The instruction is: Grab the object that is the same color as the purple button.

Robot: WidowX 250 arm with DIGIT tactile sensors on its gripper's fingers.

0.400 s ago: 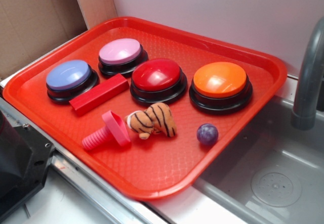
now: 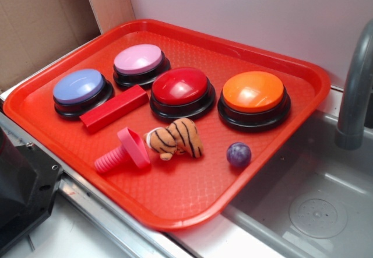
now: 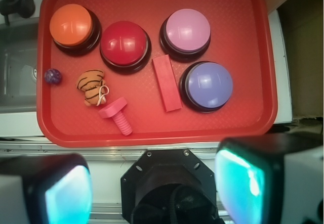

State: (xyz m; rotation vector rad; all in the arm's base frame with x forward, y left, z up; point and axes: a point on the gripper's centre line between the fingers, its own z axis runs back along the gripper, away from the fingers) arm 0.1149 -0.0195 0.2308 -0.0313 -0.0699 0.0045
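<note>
Hand (image 3: 154, 183) nearest in the wrist view, released, both pads (image 3: 66, 193) spread wide with nothing between, hovering high off the tray's near edge, over the metal rim. Dark robot base (image 2: 20, 188) at lower left in the exterior view, just beside the red tray (image 2: 192, 208). Nearest on the tray in the exterior view, lying on its side, a pink screw (image 2: 125, 152), head just beside a striped tiger plush (image 2: 175, 138). Right of the plush and apart from it, the small purple ball (image 2: 239, 154), glossy and marbled, resting alone on bare tray close to the right rim, in front of the orange button (image 2: 253, 95). In the wrist view, the same ball (image 3: 52, 76) at far left of the tray, well away from the hand. Behind the screw, a red block (image 2: 114, 108), lying flat and angled, between the purple button (image 2: 78, 89) and the red button (image 2: 180, 90), close to both; touching or not cannot be told. Farthest back, the pink button (image 2: 139, 63). Tray partly overhanging a steel sink (image 2: 315, 211) on the right, grey faucet (image 2: 355, 89) rising beyond it. Behind everything, a white wall (image 2: 262, 13), cardboard (image 2: 41, 25) at upper left.
</note>
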